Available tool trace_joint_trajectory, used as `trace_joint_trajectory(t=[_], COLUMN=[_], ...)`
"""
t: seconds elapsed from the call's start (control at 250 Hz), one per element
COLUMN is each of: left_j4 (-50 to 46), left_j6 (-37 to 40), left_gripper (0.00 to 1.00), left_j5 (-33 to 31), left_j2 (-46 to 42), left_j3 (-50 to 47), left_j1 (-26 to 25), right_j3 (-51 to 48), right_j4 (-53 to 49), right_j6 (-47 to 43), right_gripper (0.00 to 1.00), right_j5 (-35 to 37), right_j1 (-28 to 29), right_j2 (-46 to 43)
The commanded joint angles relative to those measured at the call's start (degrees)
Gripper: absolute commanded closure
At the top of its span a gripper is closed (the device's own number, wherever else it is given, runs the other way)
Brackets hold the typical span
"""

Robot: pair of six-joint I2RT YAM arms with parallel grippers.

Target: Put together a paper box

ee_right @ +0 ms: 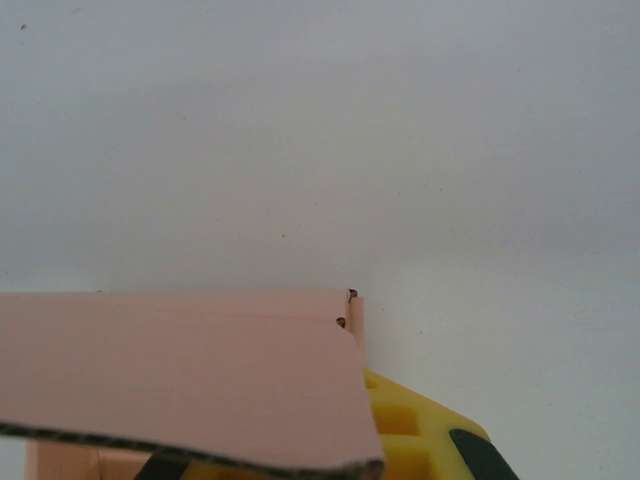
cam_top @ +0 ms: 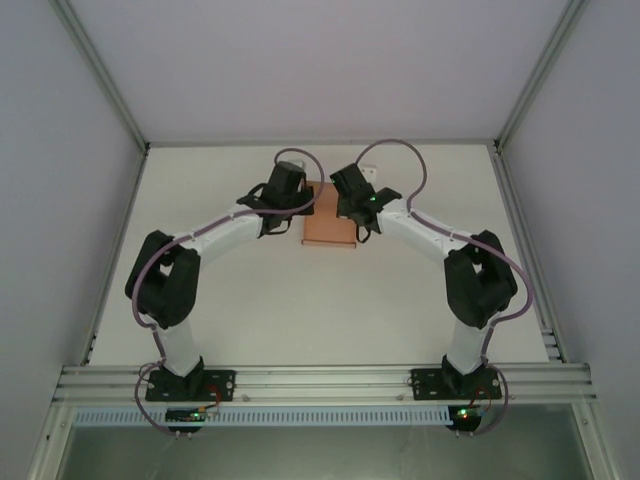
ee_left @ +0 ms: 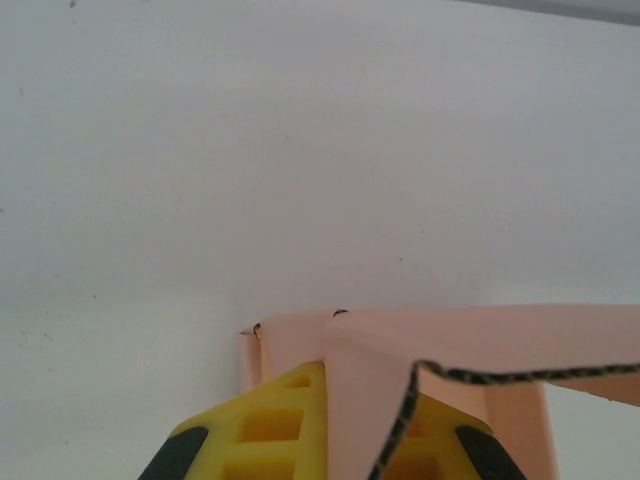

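While both arms reached inward, the paper box (cam_top: 330,230) sat on the counter (cam_top: 330,320), between their tips.
At its left edge the left pincer (cam_top: 302,220) was clamped tight on a raised salmon-pink flap (ee_left: 360,370); the right pincer (cam_top: 360,228) was fully closed at the right edge, card hiding whether it gripped anything.

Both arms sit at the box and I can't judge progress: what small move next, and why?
Probably swing the left gripper gently inward, folding its flap over: the wrist view shows it shut on a raised, creased flap of the paper box, not yet tucked.
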Motion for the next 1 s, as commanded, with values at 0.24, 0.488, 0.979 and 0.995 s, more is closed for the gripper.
trace_joint_trajectory(t=[0.24, 0.488, 0.979, 0.995], left_j4=[18.80, 19.44, -5.37, -5.97], left_j6=[-1.93, -0.82, 4.07, 3.88], left_gripper=[1.00, 0.83, 0.02, 0.00], left_j5=[10.98, 12.30, 7.46, 7.32], left_j2=[-0.17, -4.42, -17.46, -17.98], left_j3=[-13.04, -17.37, -15.07, -15.00], left_j1=[-3.80, -3.91, -2.85, -2.89], right_j3=[-10.13, -17.54, -29.46, -29.65], right_j4=[17.82, 23.02, 30.29, 30.41], right_j6=[-3.29, -7.12, -11.97, -12.12], right_gripper=[1.00, 1.00, 0.99, 0.99], right_j5=[-2.73, -0.58, 6.24, 6.22], right_j1=[3.19, 4.26, 8.15, 8.19], right_j2=[-1.62, -5.04, -8.63, -8.58])
